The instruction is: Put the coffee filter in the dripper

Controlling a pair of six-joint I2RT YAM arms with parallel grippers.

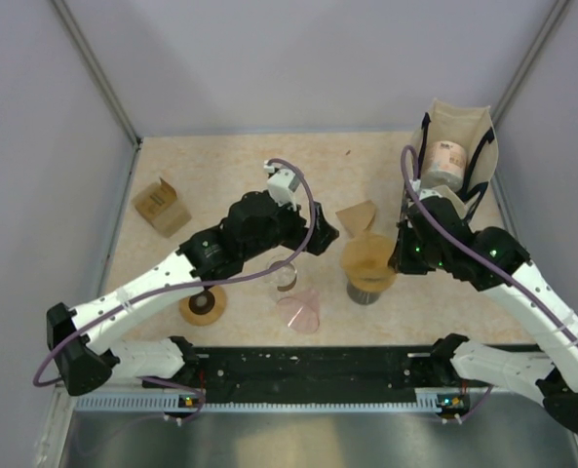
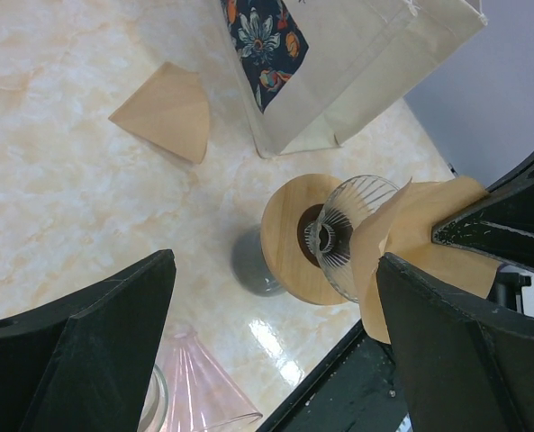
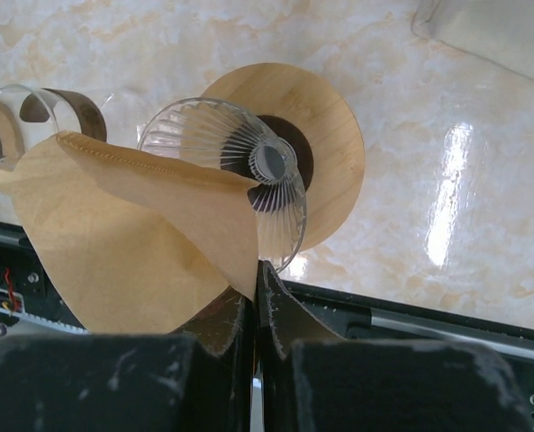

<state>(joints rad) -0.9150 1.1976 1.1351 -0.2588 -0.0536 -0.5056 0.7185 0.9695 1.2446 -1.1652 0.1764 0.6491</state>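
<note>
Here, the right pincer (image 3: 256, 297) is clenched on the lower edge of a brown paper coffee filter (image 3: 140, 243), holding it open against the rim of the glass dripper (image 3: 280, 193), which stands on the marbled counter (image 1: 220, 166) in a round wooden collar (image 3: 330, 117). In the right wrist view the filter overlaps the near side of the dripper's ribbed cone; whether its tip sits inside the cone cannot be told. From above, the filter covers the dripper's mouth, with the right pincer just to the dripper's right. The left pincer (image 1: 323, 234) hangs released, its black fingers (image 2: 77, 351) spread wide and grasping nothing, just to the left of the dripper and apart from it. A second, folded filter (image 1: 357, 214) lies flat on the counter just beyond the dripper. A cream tote bag (image 1: 461, 122) stands farther back and to the dripper's right, with a pale cylinder (image 1: 444, 164) showing in its open top. On the dripper's near left lies a pink ribbed cone (image 1: 300, 310), tipped on its side. Farther left of the dripper sits a wooden ring (image 1: 203, 305), and well to the dripper's far left is a small cardboard box (image 1: 161, 207).
</note>
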